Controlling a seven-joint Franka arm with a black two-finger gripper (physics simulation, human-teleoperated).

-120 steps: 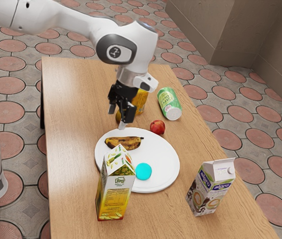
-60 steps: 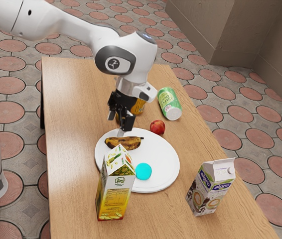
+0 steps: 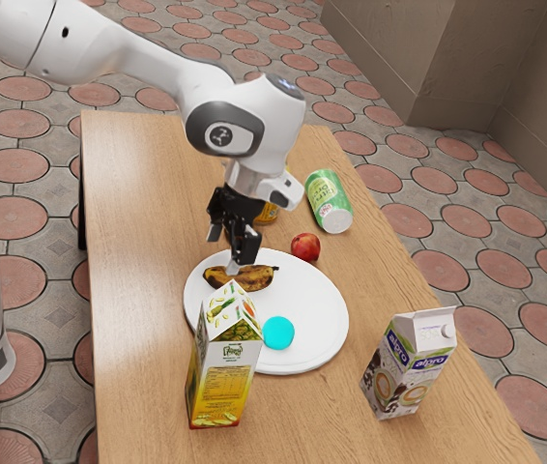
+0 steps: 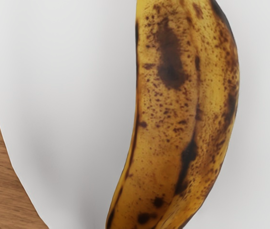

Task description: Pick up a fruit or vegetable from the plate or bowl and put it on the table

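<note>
Gripper (image 3: 223,253) has come lower toward banana (image 3: 249,279) since earlier frame. Banana curved, yellow, thickly speckled brown, with black patches. Jaws stand apart; nearer tip overlaps banana in exterior view, contact unclear. Banana lies on plate (image 3: 314,343), toward rim at exterior view's upper left. Plate also shows cyan disc (image 3: 278,333). Apple (image 3: 305,246) just beside plate rim, on worktop (image 3: 138,290). Juice carton (image 3: 223,372) and milk carton (image 3: 407,367) upright, contents hidden.

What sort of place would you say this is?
Perhaps a paved courtyard or patio, though it could be indoors: the floor has round reddish tiles, the wall is plain and brown, and a wooden table stands there.
</note>
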